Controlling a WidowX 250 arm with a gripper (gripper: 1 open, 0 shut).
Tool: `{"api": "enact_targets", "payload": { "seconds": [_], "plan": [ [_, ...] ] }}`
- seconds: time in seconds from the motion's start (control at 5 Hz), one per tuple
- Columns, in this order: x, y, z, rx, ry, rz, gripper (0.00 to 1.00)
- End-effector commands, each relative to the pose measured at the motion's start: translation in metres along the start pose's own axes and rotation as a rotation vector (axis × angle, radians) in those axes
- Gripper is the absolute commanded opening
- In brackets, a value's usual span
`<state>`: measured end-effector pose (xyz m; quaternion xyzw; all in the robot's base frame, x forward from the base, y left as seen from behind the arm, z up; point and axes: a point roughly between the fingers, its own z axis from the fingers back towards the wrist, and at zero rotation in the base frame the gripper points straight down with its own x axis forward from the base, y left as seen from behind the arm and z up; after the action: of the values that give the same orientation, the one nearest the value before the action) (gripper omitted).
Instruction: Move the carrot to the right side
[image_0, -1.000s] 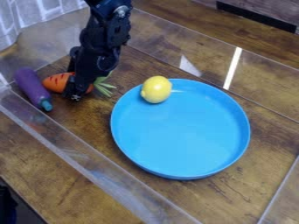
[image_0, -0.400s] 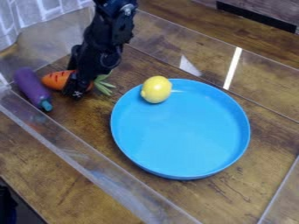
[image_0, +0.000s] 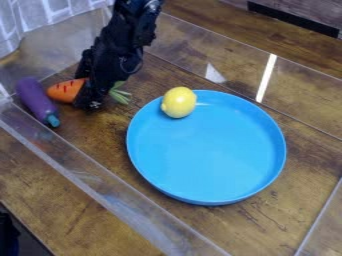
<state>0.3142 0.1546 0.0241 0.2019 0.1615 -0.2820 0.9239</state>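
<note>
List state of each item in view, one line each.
gripper: shut, down on the carrot's leafy end.
carrot: held in the gripper, left side, beside the eggplant.
eggplant: lying flat at far left, untouched.
lemon: sitting on the plate's upper-left rim.
plate: flat on the table, bare apart from the lemon.

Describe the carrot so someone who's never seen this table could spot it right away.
Start at the big blue plate and look past its upper-left edge, beyond the yellow lemon, to where the black end effector comes down. The carrot is there, just right of the purple eggplant. It is the only orange item, with a green leafy top.
</note>
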Motion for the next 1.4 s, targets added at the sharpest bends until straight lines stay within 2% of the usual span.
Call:
{"api": "enact_targets", "payload": {
  "seconds": [0.0,0.4,0.6,0.8,1.2],
  "plan": [
    [0.005,0.001,0.018,-0.003,-0.013,0.056,0.00],
    [-0.004,0.000,0.037,-0.048,0.016,0.136,0.00],
    [-0.007,0.007,0.040,-0.030,0.021,0.136,0.00],
    [-0.010,0.013,0.050,0.000,0.023,0.135,0.00],
    [-0.020,0.006,0.054,0.009,0.031,0.151,0.00]
  ]
}}
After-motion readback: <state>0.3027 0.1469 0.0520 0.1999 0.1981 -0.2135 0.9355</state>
